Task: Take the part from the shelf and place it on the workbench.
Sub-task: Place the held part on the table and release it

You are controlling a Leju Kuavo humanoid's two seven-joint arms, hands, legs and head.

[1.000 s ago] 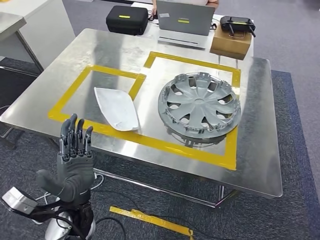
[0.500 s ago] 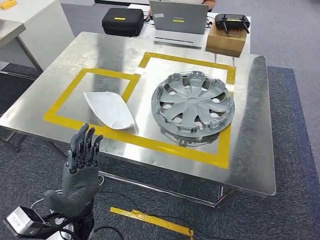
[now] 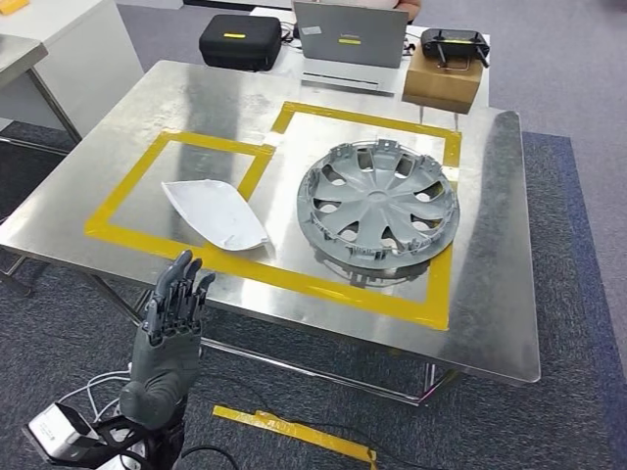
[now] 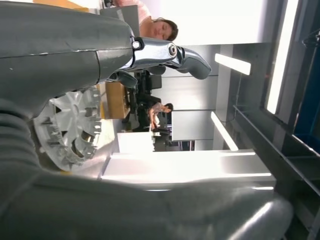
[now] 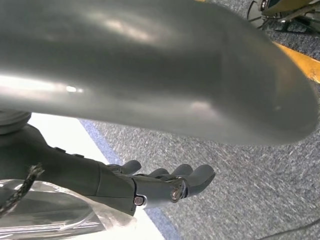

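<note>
- Since a second ago, the left hand (image 3: 171, 328) has been drawn lower and rightward before the workbench's (image 3: 503, 294) near edge, fingers apart, nothing held.
- White part (image 3: 215, 212) is laid flat in the left taped square; wheel cover (image 3: 378, 203) in the right.
- Right hand (image 5: 151, 187) is seen over carpet, empty, fingers loosely extended.

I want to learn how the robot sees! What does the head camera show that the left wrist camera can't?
Head view alone: the white part lying inside the yellow tape, a black case and the dark carpet. Left wrist view alone: ceiling lights and a person far behind. Both: the grey wheel cover on the shiny workbench, and the left hand, holding nothing.
</note>
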